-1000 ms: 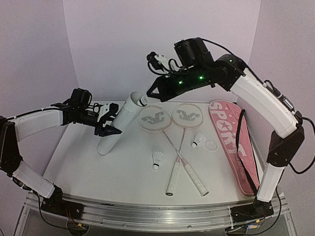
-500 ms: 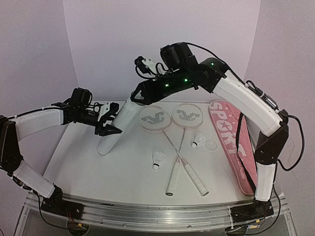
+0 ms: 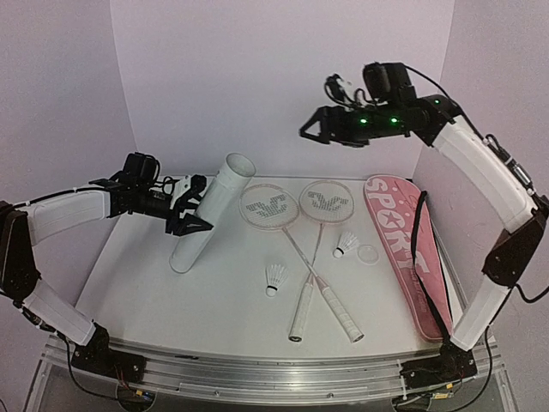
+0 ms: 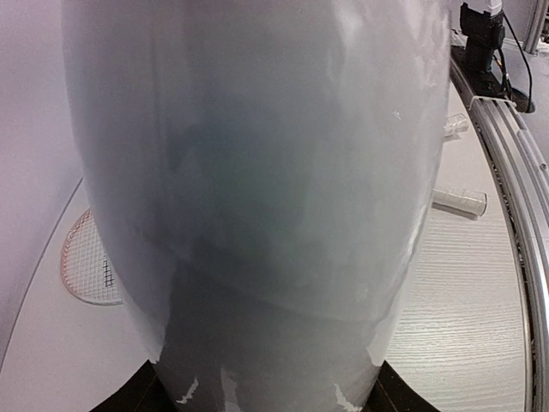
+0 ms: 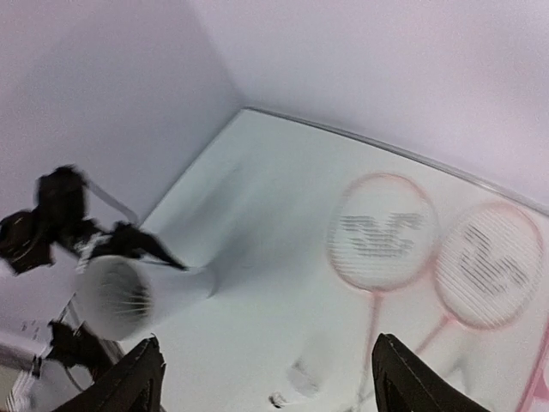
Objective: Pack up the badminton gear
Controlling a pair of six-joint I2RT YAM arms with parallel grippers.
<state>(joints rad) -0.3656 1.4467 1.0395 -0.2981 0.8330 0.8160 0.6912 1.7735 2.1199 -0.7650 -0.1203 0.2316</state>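
Two pink-framed rackets (image 3: 268,209) (image 3: 326,202) lie crossed at mid-table, handles toward the near edge. One shuttlecock (image 3: 274,277) sits left of the shafts and another (image 3: 346,245) to their right. My left gripper (image 3: 187,216) is shut on the tilted white tube (image 3: 210,210), which fills the left wrist view (image 4: 257,189) between the black fingertips (image 4: 401,393). My right gripper (image 3: 312,132) hangs open and empty high above the rackets. Its camera looks down on the tube's mouth (image 5: 116,296), where faint ribbed lines show, and on the blurred racket heads (image 5: 382,232).
The long pink bag (image 3: 403,245) with white lettering lies along the right side of the table. A small clear round lid (image 3: 369,254) rests beside the right shuttlecock. The tube's foot rests on the table at the left.
My right gripper moved to the tube's mouth, then drew back to the right and began to open. The shuttlecock that stuck out there is gone from the mouth. The left arm and tube stayed still.
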